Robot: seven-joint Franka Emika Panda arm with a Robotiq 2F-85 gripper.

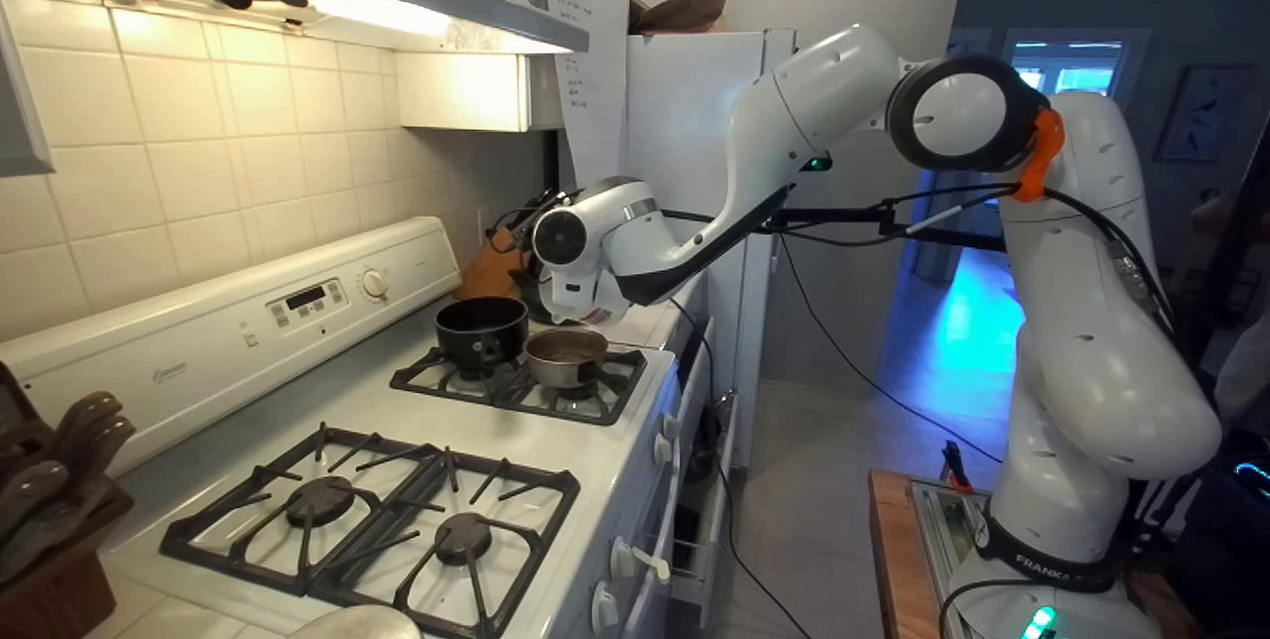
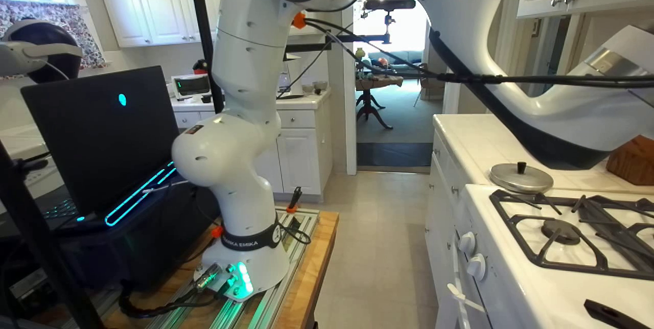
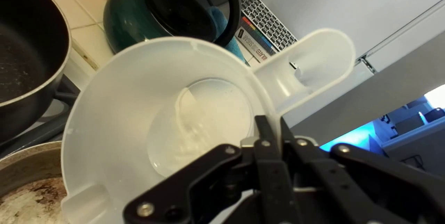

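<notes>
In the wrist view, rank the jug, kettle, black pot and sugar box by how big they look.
Largest: the jug, close to the camera.
Next: kettle and black pot, too alike to rank, both cut off by the frame.
Smallest: sugar box.

Two cooking pots (image 1: 476, 333), one green teakettle (image 3: 130, 25), one plastic jug (image 3: 118, 119) and one metal pot lid (image 2: 521, 180) are in sight. One gas stove (image 1: 427, 421) shows four front knobs (image 1: 604, 607) and two bare burners (image 1: 464, 532).

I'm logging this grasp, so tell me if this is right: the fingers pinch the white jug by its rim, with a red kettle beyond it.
Wrong on colour: the kettle is green, as the wrist view shows. The fingers do pinch the white jug by its rim.
</notes>
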